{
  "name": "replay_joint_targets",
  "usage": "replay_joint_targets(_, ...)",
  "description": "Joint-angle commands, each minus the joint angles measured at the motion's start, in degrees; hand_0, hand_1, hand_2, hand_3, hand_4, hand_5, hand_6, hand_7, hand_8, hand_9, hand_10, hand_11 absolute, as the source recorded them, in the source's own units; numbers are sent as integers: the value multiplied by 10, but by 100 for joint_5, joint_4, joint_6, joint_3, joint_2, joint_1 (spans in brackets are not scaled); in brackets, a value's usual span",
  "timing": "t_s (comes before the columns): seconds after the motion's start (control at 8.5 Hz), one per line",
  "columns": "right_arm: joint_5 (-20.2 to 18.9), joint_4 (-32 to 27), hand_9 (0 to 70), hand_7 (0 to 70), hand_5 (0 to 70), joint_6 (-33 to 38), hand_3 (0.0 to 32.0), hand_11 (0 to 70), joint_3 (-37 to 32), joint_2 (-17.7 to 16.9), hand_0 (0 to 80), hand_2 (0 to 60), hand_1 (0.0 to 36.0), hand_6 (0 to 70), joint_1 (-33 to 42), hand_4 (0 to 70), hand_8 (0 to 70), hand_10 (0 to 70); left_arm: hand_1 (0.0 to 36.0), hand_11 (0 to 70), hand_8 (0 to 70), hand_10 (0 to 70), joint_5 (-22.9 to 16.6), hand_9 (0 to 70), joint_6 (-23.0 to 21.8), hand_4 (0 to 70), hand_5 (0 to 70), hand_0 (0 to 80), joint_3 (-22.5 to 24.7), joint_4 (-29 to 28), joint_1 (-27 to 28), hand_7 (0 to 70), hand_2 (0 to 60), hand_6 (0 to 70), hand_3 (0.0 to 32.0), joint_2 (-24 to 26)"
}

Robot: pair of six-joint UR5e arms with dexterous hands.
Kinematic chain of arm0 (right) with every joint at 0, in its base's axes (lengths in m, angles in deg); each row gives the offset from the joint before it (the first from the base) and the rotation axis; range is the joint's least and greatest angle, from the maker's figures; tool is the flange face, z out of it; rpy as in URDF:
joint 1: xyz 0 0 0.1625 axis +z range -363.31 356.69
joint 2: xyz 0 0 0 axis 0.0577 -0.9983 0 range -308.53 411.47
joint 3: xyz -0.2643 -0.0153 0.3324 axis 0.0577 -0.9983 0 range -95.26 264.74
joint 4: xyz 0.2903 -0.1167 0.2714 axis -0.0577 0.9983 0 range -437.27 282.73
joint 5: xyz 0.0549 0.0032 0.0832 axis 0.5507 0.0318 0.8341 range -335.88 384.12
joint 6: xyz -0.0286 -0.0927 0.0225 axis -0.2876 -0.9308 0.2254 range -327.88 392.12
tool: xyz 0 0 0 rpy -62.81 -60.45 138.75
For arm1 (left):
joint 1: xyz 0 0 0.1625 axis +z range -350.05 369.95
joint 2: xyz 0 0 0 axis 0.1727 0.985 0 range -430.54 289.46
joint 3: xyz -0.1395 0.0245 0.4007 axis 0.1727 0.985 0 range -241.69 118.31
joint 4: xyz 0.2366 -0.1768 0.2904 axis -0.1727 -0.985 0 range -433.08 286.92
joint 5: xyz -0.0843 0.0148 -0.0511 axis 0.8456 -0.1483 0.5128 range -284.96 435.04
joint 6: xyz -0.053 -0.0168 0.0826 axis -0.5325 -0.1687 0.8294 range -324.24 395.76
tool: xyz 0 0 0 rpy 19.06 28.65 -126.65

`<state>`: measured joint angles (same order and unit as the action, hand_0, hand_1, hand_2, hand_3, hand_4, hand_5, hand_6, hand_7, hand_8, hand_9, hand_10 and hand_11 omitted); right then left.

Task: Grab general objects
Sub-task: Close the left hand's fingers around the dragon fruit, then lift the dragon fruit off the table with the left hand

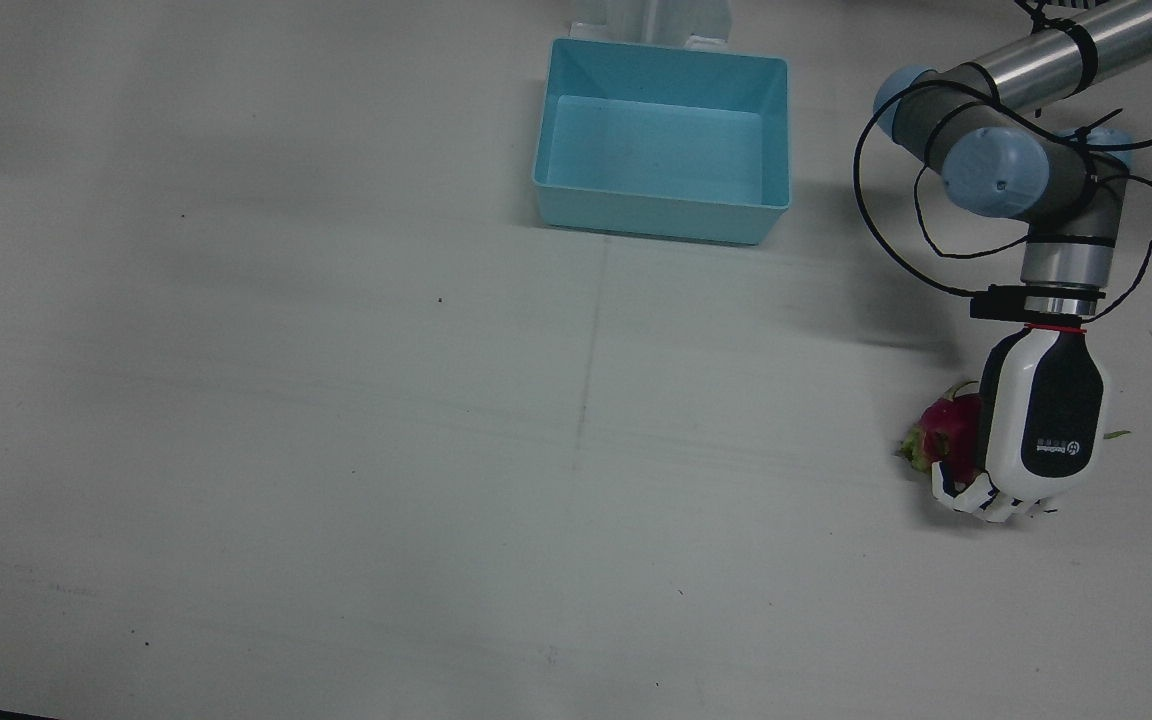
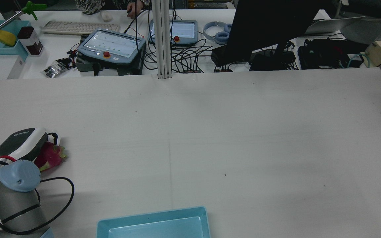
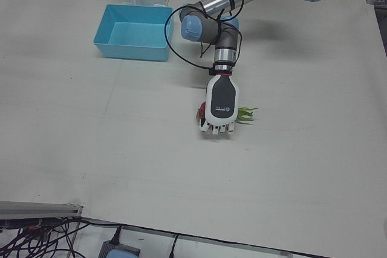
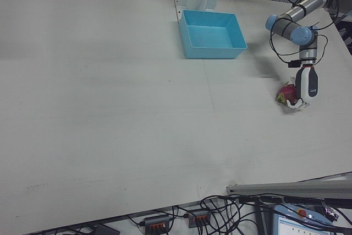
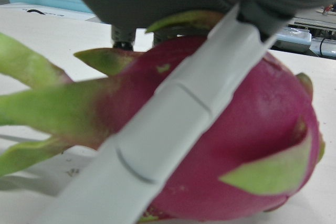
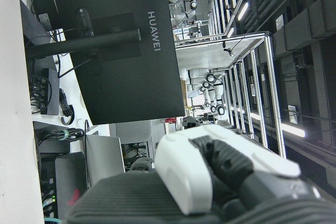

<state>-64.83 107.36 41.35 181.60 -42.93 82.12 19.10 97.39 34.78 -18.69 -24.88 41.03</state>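
A magenta dragon fruit (image 1: pixel 941 435) with green scales lies on the white table near the robot's left side. It also shows in the rear view (image 2: pixel 49 156), the left-front view (image 3: pixel 199 112) and the right-front view (image 4: pixel 285 93). My left hand (image 1: pixel 1041 420) is beside it, tilted, with the fingers curled around it. In the left hand view a white finger (image 5: pixel 173 124) lies pressed across the fruit (image 5: pixel 236 145), which rests on the table. My right hand (image 6: pixel 210 182) shows only partly in its own view, raised and facing the monitors.
A light blue bin (image 1: pixel 661 215) stands at the table's robot side, between the arms. The left arm's black cable (image 1: pixel 886 230) loops beside its wrist. Beyond the table's far edge are teach pendants (image 2: pixel 112 46), a monitor (image 2: pixel 270 26) and cables.
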Motion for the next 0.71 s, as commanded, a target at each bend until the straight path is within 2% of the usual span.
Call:
replay_joint_targets(0.0,-9,3,0,0,0,0,0,0,0,0,0,0,0,0,0,0,0,0,236,480,491,329,-57,525,-64,571,700,800,431,194,-24,700,122,546,0,22)
replay_joint_targets(0.12,-9,3,0,0,0,0,0,0,0,0,0,0,0,0,0,0,0,0,277,519,512,357,-205,555,-73,560,700,800,799,300,-76,700,156,562,0,31)
replay_joint_targets(0.24,-9,3,0,0,0,0,0,0,0,0,0,0,0,0,0,0,0,0,349,552,535,378,-624,582,-64,548,700,800,1073,318,-172,700,230,585,0,40)
replay_joint_targets(0.35,-9,3,0,0,0,0,0,0,0,0,0,0,0,0,0,0,0,0,360,573,550,394,-1185,600,-64,545,700,800,1084,23,-513,700,413,605,0,144)
replay_joint_targets(0.47,-9,3,0,0,0,0,0,0,0,8,0,0,0,0,0,0,0,0,360,576,547,396,-1948,596,-64,531,700,800,1067,-389,-838,700,569,604,0,189)
replay_joint_targets(0.59,-9,3,0,0,0,0,0,0,0,0,0,0,0,0,0,0,0,0,360,604,555,416,-2852,604,-73,536,700,800,1058,-689,-1259,700,600,619,0,207)
